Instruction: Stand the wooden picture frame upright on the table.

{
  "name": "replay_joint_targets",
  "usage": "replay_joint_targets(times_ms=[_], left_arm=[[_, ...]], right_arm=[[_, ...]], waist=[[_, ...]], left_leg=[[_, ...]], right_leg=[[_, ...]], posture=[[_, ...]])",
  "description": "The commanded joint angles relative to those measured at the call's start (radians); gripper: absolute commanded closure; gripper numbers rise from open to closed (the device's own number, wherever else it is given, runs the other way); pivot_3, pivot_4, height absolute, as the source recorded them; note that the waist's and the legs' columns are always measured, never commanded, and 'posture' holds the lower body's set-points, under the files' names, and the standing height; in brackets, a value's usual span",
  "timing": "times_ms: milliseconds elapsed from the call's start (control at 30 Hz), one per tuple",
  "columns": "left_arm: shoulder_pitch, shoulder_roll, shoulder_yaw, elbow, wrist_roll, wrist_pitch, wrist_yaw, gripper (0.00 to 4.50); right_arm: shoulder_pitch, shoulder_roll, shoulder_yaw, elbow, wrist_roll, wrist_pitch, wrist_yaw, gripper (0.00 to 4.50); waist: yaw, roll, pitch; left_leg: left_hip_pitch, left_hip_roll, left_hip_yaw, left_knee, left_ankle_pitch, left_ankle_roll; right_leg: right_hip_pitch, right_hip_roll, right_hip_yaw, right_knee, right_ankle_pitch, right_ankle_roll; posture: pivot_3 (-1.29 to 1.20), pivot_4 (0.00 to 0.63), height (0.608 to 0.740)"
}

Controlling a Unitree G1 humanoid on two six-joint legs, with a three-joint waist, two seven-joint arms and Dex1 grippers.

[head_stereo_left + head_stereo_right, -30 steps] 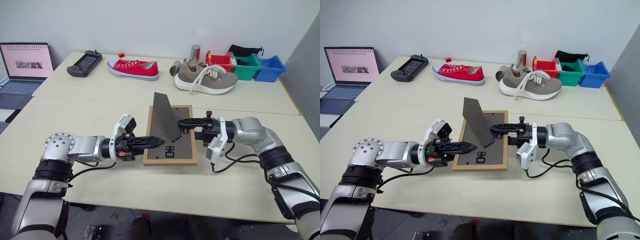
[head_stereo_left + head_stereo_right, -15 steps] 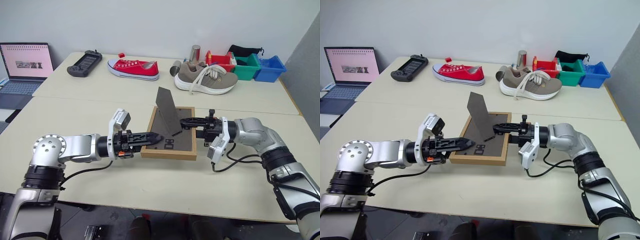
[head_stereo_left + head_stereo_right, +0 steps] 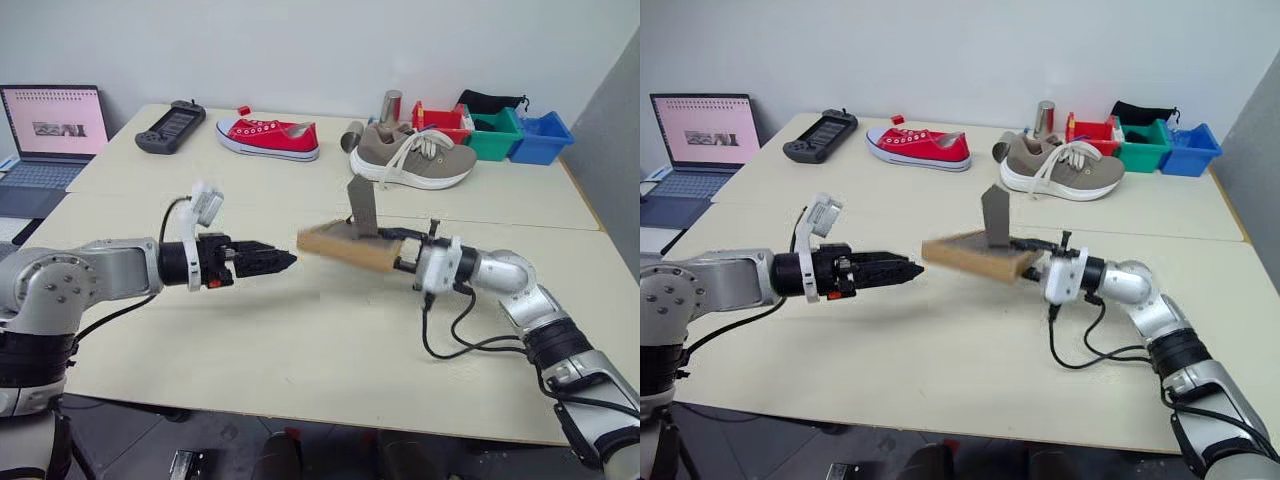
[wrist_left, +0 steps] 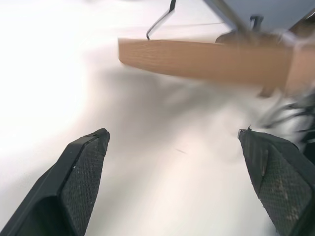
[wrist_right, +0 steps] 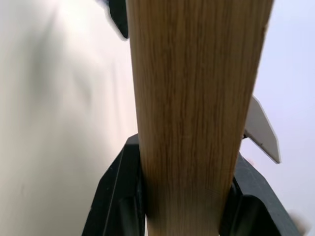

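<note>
Lifted off the table (image 3: 300,340) now, wooden picture frame (image 3: 345,246) hangs edge-on clamped in right gripper (image 3: 405,252), left gripper (image 3: 280,262) withdrawn leftward, fingers apart.

Readable text: none in any view.
Laptop screen (image 3: 52,122): rows of small print and a picture strip on a pink page, too small to read.
Handheld game console (image 3: 170,126): no legible marking.
Red sneaker (image 3: 268,138): no brand legible.
Grey-brown sneaker (image 3: 415,157): no brand legible.
Storage bins (image 3: 490,133): no labels visible.
Wooden picture frame (image 3: 345,246): plain wood edge, no lettering seen.
</note>
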Motion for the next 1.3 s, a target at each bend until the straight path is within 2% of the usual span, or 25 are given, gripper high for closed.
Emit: replay_joint_targets(times_ms=[33, 200, 367, 567, 833, 900, 967, 1100, 1233, 1300], left_arm=[[0.044, -0.021, 0.040, -0.058, 0.191, -0.200, -0.042, 0.00], [0.159, -0.114, 0.044, -0.110, 0.326, -0.270, 0.041, 0.00], [0.251, -0.195, 0.090, -0.205, 0.346, -0.261, 0.099, 0.00], [0.313, -0.229, 0.119, -0.258, 0.410, -0.276, 0.134, 0.00], [0.318, -0.265, 0.137, -0.249, 0.450, -0.275, 0.141, 0.00], [0.315, -0.269, 0.129, -0.239, 0.465, -0.281, 0.132, 0.00], [0.309, -0.274, 0.128, -0.232, 0.473, -0.282, 0.123, 0.00], [0.289, -0.282, 0.126, -0.211, 0.487, -0.284, 0.106, 0.00], [0.270, -0.289, 0.110, -0.181, 0.499, -0.289, 0.076, 0.00], [0.265, -0.290, 0.109, -0.173, 0.497, -0.277, 0.064, 0.00]], right_arm=[[-0.063, 0.031, -0.085, -0.052, 0.168, 0.339, 0.047, 3.17], [-0.179, 0.131, -0.161, 0.131, 0.213, 0.544, 0.064, 3.17], [-0.292, 0.240, -0.243, 0.339, 0.261, 0.683, 0.125, 3.17], [-0.324, 0.307, -0.278, 0.522, 0.212, 0.644, 0.177, 3.17], [-0.245, 0.310, -0.268, 0.540, 0.138, 0.604, 0.235, 3.17], [-0.234, 0.312, -0.273, 0.537, 0.129, 0.612, 0.231, 2.49], [-0.226, 0.313, -0.276, 0.534, 0.121, 0.620, 0.227, 2.16], [-0.207, 0.306, -0.280, 0.512, 0.104, 0.633, 0.237, 1.22], [-0.155, 0.257, -0.271, 0.430, 0.085, 0.650, 0.245, 0.31], [-0.113, 0.222, -0.265, 0.360, 0.080, 0.675, 0.258, 0.01]], waist=[[0.004, 0.000, 0.000], [0.007, 0.000, 0.000], [0.009, 0.000, 0.000], [0.008, 0.000, 0.000], [0.008, 0.000, 0.000], [0.008, 0.000, 0.000], [0.008, 0.000, 0.000], [0.008, 0.000, 0.000], [0.008, 0.000, 0.000], [0.008, 0.000, 0.000]], left_leg=[[0.000, 0.000, 0.000, 0.000, 0.000, 0.000], [0.000, -0.001, 0.002, -0.001, -0.002, 0.004], [-0.003, 0.000, 0.001, -0.001, -0.002, 0.004], [-0.002, -0.001, 0.001, -0.002, -0.002, 0.004], [-0.002, -0.001, 0.001, -0.002, -0.002, 0.004], [-0.002, -0.001, 0.001, -0.001, -0.002, 0.004], [-0.002, -0.001, 0.001, -0.001, -0.002, 0.004], [-0.002, -0.001, 0.001, -0.001, -0.002, 0.004], [-0.002, -0.001, 0.001, -0.001, -0.002, 0.004], [-0.002, -0.001, 0.001, -0.002, -0.002, 0.004]], right_leg=[[0.000, 0.000, 0.000, 0.000, 0.000, 0.000], [-0.001, 0.000, 0.000, -0.001, 0.000, 0.000], [-0.003, 0.000, 0.000, -0.001, 0.000, 0.000], [-0.003, -0.001, 0.000, -0.001, 0.000, 0.000], [-0.003, -0.001, 0.000, -0.001, 0.000, 0.000], [-0.003, -0.001, 0.000, -0.001, 0.000, 0.000], [-0.003, 0.000, -0.001, -0.001, 0.000, 0.000], [-0.003, 0.000, 0.000, -0.001, 0.000, 0.000], [-0.003, 0.000, 0.000, -0.001, 0.000, 0.000], [-0.003, 0.000, 0.000, -0.001, 0.000, 0.000]], posture=[[0.00, 0.150, 0.740], [0.00, 0.150, 0.740], [0.00, 0.150, 0.740], [0.00, 0.150, 0.740], [0.00, 0.150, 0.740], [0.00, 0.150, 0.740], [0.00, 0.150, 0.740], [0.00, 0.150, 0.740], [0.00, 0.150, 0.740], [0.00, 0.150, 0.740]])
